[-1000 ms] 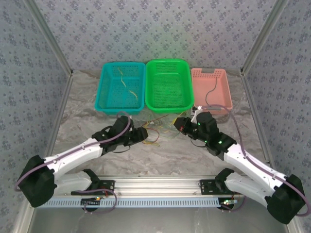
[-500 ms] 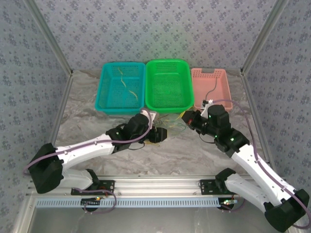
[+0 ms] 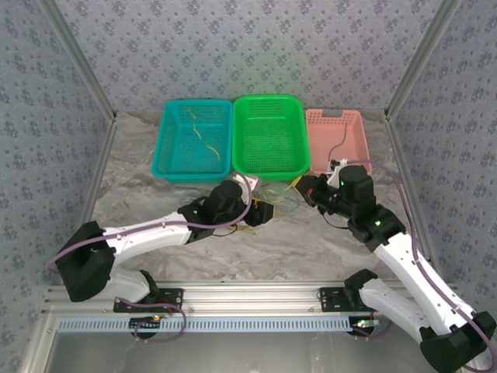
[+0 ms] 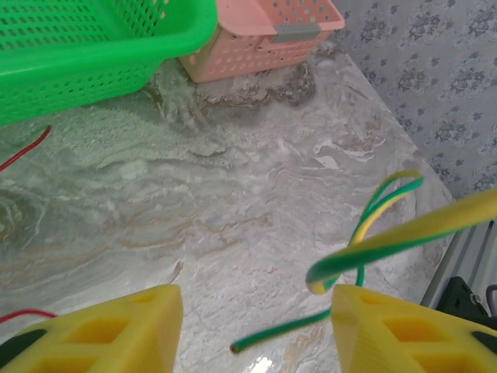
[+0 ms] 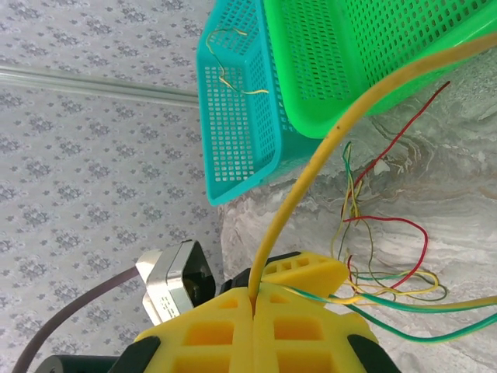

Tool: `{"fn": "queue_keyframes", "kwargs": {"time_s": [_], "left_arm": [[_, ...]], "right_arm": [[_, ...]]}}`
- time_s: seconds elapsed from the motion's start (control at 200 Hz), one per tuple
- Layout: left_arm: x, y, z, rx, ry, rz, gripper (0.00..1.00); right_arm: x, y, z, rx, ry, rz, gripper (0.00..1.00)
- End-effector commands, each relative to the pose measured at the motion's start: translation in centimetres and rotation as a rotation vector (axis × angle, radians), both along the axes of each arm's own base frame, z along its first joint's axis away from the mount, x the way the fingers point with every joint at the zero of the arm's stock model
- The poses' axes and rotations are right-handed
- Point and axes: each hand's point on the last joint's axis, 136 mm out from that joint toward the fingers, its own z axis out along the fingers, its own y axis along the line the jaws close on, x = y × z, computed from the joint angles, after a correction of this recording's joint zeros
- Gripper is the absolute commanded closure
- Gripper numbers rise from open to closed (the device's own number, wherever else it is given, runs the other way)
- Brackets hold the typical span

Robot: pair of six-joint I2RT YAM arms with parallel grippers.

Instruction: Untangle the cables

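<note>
Right wrist view: the right end effector (image 5: pixel 253 305) is clamped on a yellow cable (image 5: pixel 312 162) arcing upward from it. Loose red and green cables (image 5: pixel 388 268) lie on the bench (image 5: pixel 466 194) just beyond. The left end effector (image 4: pixel 253 305) gapes open, a green-yellow cable (image 4: pixel 388 237) crossing ahead, possibly touching one finger.

yellow cable (image 5: pixel 299 185): cut by top-right edge | green-yellow cable (image 4: pixel 404 237): blurred, cut right
</note>
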Motion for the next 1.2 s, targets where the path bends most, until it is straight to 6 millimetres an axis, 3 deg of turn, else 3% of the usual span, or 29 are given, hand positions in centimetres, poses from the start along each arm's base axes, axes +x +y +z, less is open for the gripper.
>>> {"fn": "queue_keyframes", "kwargs": {"time_s": [0.0,0.08,0.215,0.33,0.47,0.59,0.819,0.959,1.194], "left_arm": [[0.6,-1.9,1.8,-0.093,-0.018,-0.013,0.54],[1.0,-2.2,1.6,-0.115,-0.008,0.003,0.67],[1.6,-1.8,1.8,-0.136,-0.009,0.057,1.0],[1.8,-0.4,1.8,-0.141,-0.005,0.114,1.0],[1.6,2.3,0.6,-0.114,0.037,0.194,1.0],[1.5,5.8,-0.1,-0.144,0.077,0.287,1.0],[1.5,13.3,1.6,-0.284,0.102,0.481,1.0],[1.8,16.6,2.3,-0.409,0.144,0.59,1.0],[2.0,19.3,3.0,-0.564,0.207,0.693,1.0]], "right_arm": [[-0.3,-0.1,1.4,0.062,-0.01,-0.004,1.0],[-0.3,-0.4,1.5,0.073,-0.009,-0.016,1.0],[-0.3,-1.0,1.6,0.075,-0.015,-0.035,1.0],[-0.3,-2.1,1.7,0.05,-0.031,-0.063,1.0],[0.7,-4.7,3.4,-0.029,-0.108,-0.123,1.0],[2.1,-7.1,4.8,-0.113,-0.164,-0.183,1.0],[4.1,-10.6,6.0,-0.166,-0.22,-0.279,1.0],[4.8,-11.4,6.9,-0.133,-0.269,-0.32,1.0],[5.2,-11.6,7.2,-0.113,-0.29,-0.342,1.0]]}}
